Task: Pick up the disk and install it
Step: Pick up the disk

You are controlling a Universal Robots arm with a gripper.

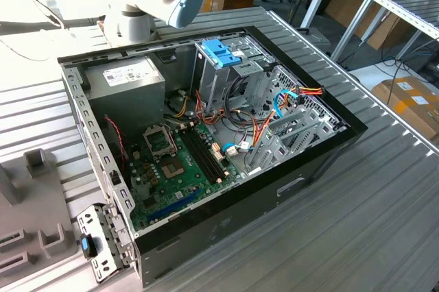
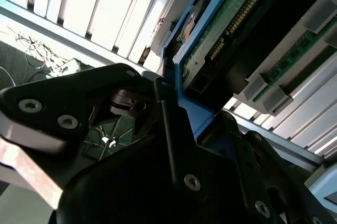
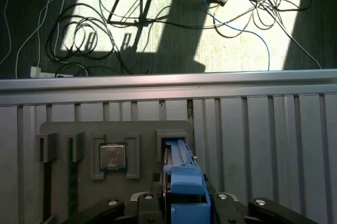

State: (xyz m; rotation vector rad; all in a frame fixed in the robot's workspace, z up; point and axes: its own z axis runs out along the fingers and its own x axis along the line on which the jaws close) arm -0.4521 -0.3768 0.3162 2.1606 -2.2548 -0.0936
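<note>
Standing on the slatted table [image 1: 384,223], the opened computer case [image 1: 226,227] is left with its side off, so that its bays can be reached from above. In the first wrist view a grey holder tray [image 3: 63,129] is seen near the table's edge, and the disk [image 3: 179,155] is kept on edge in one of its slots (a pose that offers both flat faces for gripping). The gripper [image 3: 184,201] is set astride the disk's near end, its fingers [image 2: 171,140] drawn in against the blue rail. The disk appears pinched and is judged not yet lifted clear of the slot.
</note>
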